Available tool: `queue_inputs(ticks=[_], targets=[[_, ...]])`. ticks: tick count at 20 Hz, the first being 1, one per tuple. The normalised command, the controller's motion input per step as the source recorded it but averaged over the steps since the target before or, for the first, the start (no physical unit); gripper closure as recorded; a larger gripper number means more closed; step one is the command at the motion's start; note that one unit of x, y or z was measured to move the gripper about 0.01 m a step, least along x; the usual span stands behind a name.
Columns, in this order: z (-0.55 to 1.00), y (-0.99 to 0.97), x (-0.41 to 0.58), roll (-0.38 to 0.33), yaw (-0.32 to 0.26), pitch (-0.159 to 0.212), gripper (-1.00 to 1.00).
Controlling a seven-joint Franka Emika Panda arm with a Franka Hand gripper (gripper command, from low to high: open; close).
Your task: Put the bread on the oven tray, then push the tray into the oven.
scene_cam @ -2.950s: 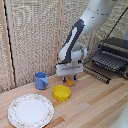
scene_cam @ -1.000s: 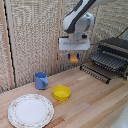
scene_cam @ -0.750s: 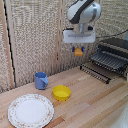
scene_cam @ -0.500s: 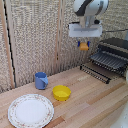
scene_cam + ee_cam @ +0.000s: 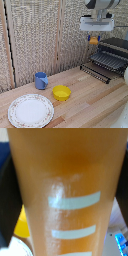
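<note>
Clamp (image 5: pixel 93 38) pinching bread (image 5: pixel 93 40), held high above oven pan (image 5: pixel 111 61) w/ oven (image 5: pixel 118 46) far right.

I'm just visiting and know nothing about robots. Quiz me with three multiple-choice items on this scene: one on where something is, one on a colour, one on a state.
1. Where is the bread?
A. in the bowl
B. on the plate
C. in the air, held by the clamp

2. What colour is the bowl?
A. yellow
B. blue
C. white

3. The oven pan is:
A. carrying bread
B. without bread
C. upside down

Answers:
1 C, the roll hangs between the fingers, high above the table.
2 A, it is plainly yellow beside the blue mug.
3 B, its ribbed surface shows no roll.
</note>
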Motion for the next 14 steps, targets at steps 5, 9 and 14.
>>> queue_inputs(ticks=[5,9,14], targets=[[0.02,-0.93,0.053,0.007,-0.095,0.000,1.00],[0.00,-0.99,0.071,0.025,-0.059,0.000,1.00],[-0.01,-0.96,0.050,0.039,-0.057,0.008,1.00]])
